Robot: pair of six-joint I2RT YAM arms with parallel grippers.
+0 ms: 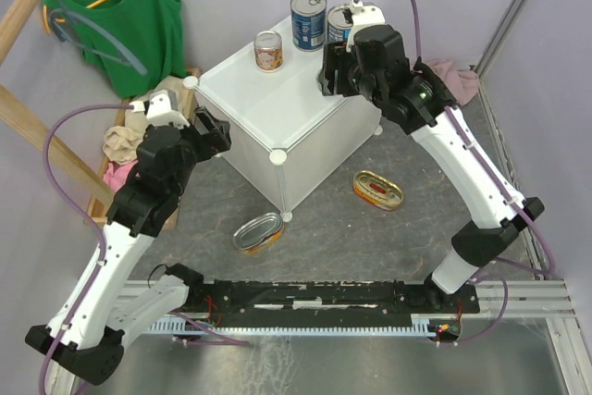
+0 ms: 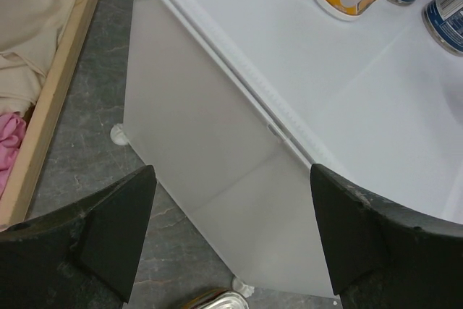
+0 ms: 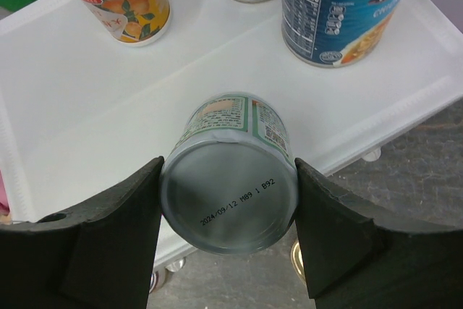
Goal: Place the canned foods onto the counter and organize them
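at the far left, a green tank top (image 1: 129,16) hangs from the wooden clothes rack (image 1: 23,5), with beige and pink cloths (image 1: 120,145) bundled below it. just right of them, the left hand (image 1: 215,129) hovers by the near-left edge of the white cube bench (image 1: 277,104). its fingers (image 2: 108,229) are released and spread wide, with nothing between them. on the grey floor (image 1: 324,228) in front of the bench lies one oval tin (image 1: 258,233), tipped so its silvery lid shows. a second oval tin (image 1: 377,190) lies further right, red-yellow face up, apart from the bench. on the bench top, toward the far corner, an orange-red can (image 1: 268,50) stands upright, then a tall blue can (image 1: 308,19), then a second blue can (image 1: 339,25) partly hidden behind the right arm. the right hand (image 1: 335,71) is clenched on a green-white can (image 3: 228,171). its fingers press both sides of the can, whose date-stamped end faces the wrist camera. the can is over the bench top, near the blue cans; whether it touches the surface i cannot tell.
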